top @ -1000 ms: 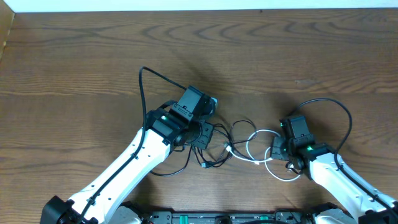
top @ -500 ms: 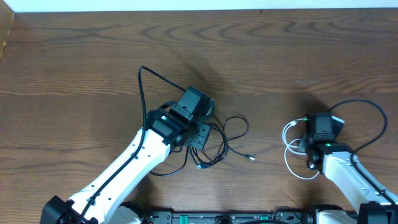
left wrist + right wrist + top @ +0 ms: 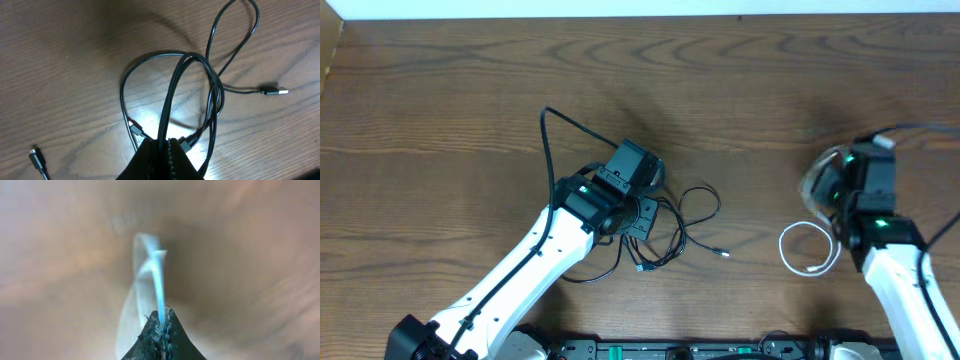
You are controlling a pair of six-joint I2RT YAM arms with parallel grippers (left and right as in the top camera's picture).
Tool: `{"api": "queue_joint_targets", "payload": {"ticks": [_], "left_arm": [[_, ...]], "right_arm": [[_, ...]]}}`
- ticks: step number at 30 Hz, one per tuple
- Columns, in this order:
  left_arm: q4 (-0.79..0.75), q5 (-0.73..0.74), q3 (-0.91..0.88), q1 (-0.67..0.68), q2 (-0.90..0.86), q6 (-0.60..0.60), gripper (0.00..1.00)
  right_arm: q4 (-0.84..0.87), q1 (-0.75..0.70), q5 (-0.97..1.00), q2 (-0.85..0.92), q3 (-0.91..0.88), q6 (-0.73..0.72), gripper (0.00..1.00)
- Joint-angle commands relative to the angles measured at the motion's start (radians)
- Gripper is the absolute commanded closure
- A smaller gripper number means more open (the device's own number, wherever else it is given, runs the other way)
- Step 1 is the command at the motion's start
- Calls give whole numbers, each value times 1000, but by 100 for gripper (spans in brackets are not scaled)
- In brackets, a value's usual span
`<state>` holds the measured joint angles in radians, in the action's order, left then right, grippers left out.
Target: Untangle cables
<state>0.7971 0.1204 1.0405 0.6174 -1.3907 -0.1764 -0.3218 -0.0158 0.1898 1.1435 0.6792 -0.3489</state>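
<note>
My left jaws are pinching the black cables (image 3: 170,100) above the tabletop (image 3: 470,100) as an anchor. My right jaws are clamping the white cable (image 3: 159,287), holding it well apart so nothing re-snags.

A brown wooden table (image 3: 440,90) with wavy, darker grain fills nearly the whole overhead view. A narrow white strip (image 3: 620,8) runs along the table's far edge. At the table's far left corner a paler wooden edge (image 3: 327,55) is cut off by the frame, and what it belongs to cannot be told. A dark bar (image 3: 650,350) with green marks lies along the table's near edge. In the left wrist view the table (image 3: 65,65) carries a bright patch of glare.
</note>
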Motion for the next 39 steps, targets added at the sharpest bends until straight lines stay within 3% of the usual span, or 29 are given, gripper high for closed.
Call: {"api": "queue_joint_targets", "payload": {"ticks": [1,5,8,11,18,25,39], "left_arm": [[3,-19,5,-1,6,-21,92],[3,-19,5,-1,6,-21,93],[3,-16,5,-1,6,-21,93],[3,-16,5,-1,6,-21,92],[3,-16,5,-1,6,-21,92],[7,-1,5,-1,6,-24,93],[10,-1,4,-1,5,-24,93]], "right_arm": [[37,-7,137,-82,120,65,99],[102,-7,303,-132,195,135,99],[159,-8,537,-159,229,138,99],[305,-43,724,-162,238,275,99],[499,-196,732,-111,238,523,99],[489,-327,731,-26,238,496,99],[488,-339,719,31,238,495,99]]}}
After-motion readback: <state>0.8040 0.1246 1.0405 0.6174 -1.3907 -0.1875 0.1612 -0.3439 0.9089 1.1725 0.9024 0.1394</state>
